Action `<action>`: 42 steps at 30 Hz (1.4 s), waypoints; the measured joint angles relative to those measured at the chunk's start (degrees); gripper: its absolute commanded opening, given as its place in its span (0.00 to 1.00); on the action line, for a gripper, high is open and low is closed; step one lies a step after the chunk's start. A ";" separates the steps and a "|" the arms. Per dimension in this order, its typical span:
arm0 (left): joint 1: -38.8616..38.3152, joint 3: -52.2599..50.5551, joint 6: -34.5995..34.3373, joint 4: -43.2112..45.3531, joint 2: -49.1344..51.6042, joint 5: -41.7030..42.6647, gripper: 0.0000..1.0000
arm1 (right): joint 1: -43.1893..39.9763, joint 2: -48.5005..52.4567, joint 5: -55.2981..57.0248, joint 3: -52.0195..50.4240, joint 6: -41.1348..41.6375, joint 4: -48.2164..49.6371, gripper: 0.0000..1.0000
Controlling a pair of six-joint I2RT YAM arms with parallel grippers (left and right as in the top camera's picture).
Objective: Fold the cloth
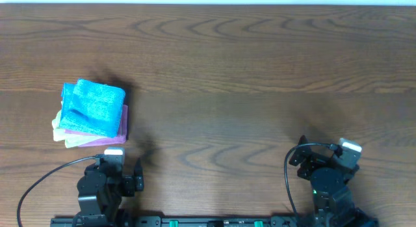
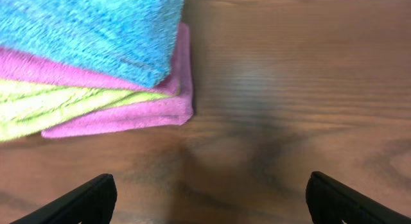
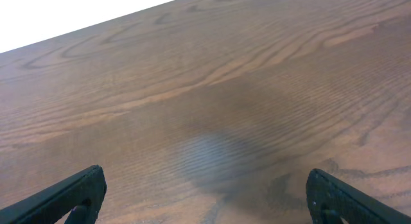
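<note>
Resting on top of a small stack near the left edge of the brown wood-grain table (image 1: 260, 71), the bright sky-blue fuzzy microfibre cloth (image 1: 94, 106) is seen already doubled over, above a purple cloth (image 2: 128, 118) and a light green cloth (image 2: 38, 105). The left gripper (image 2: 205, 198) is parked near the front edge, just short of the stack, jaws spread wide, nothing held. The right gripper (image 3: 205, 195) is parked well apart toward the front right, jaws likewise released, bare wood below. Judged: folding looks done or not yet restarted. If another fold is wanted, only the top blue layer should be pinched at a corner, the lower cloths left undisturbed.
</note>
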 measured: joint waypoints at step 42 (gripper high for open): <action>0.00 -0.42 -3.06 0.13 0.00 -1.95 0.95 | -25.00 -10.47 -24.87 -12.87 -22.67 -2.91 0.99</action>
